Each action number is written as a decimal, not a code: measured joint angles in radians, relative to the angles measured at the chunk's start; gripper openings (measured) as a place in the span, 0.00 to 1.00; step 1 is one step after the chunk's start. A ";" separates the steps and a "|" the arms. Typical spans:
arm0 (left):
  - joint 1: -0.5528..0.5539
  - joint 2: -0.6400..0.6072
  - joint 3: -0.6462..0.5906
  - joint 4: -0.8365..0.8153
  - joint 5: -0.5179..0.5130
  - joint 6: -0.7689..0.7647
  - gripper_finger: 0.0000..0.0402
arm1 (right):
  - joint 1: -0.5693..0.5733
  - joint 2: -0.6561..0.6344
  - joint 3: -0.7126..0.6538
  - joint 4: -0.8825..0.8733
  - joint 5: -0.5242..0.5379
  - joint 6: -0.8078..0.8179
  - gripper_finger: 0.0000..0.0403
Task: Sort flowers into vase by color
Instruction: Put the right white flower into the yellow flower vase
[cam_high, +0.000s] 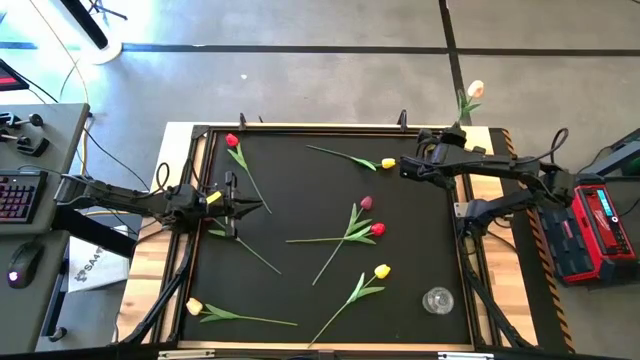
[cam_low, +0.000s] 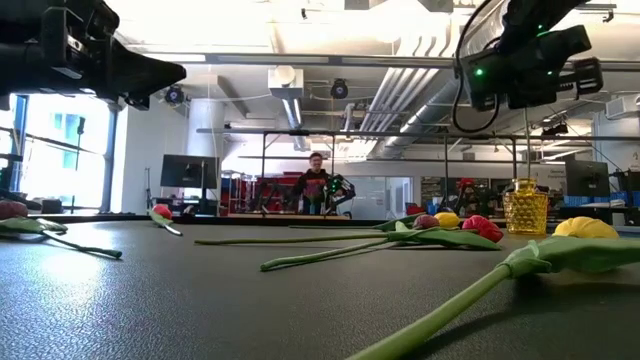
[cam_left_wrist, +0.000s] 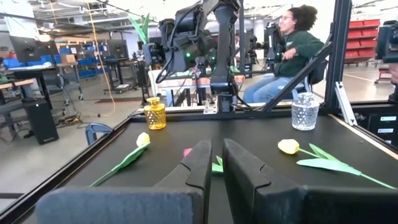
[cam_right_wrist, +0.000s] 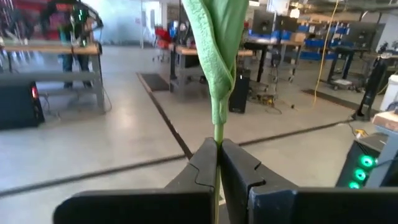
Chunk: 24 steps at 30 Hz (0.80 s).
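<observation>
1. Tulip stem (cam_right_wrist: 218, 134) is pinched between the fingers of the right claw (cam_right_wrist: 218, 163), which is clenched on it; a green leaf rises straight up from the grip in the right wrist view.
2. From above, the right claw (cam_high: 448, 140) sits at the far right corner of the tabletop (cam_high: 300, 210), and the held flower's cream head (cam_high: 475, 90) pokes out past the tabletop's far edge, over the floor.
3. Just beside that claw, on the dark mat, lies a yellow tulip (cam_high: 386, 163) with its stem pointing toward the left arm.
4. The left claw (cam_high: 258, 208) hangs at the left side of the tabletop, its fingers (cam_left_wrist: 200, 165) nearly together with only a thin gap; it grasps nothing that I can see.
5. A red tulip (cam_high: 232, 141) lies near the far left corner, its stem running toward the left claw.
6. Mid-tabletop, a dark red tulip (cam_high: 366, 203) and a bright red tulip (cam_high: 377, 229) lie close together, their stems seeming to cross.
7. Nearer the front edge lie a second yellow tulip (cam_high: 381, 271) and, at the front left, a pale yellow tulip (cam_high: 194, 306).
8. A clear glass vase (cam_high: 437, 300) stands at the front right; an amber vase (cam_left_wrist: 155, 114) shows in the left wrist view, probably under the right arm.
9. A seated person (cam_left_wrist: 289, 46) is beyond the tabletop.
</observation>
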 joint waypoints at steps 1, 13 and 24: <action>0.000 0.000 0.000 0.000 -0.002 0.000 0.07 | 0.000 0.000 0.000 0.001 -0.016 -0.013 0.00; 0.000 0.000 0.000 -0.017 -0.069 -0.008 0.07 | -0.013 0.000 0.000 0.069 -0.274 -0.254 0.03; 0.000 0.000 0.000 -0.018 -0.094 -0.016 0.07 | -0.026 0.000 0.001 0.140 -0.503 -0.451 0.32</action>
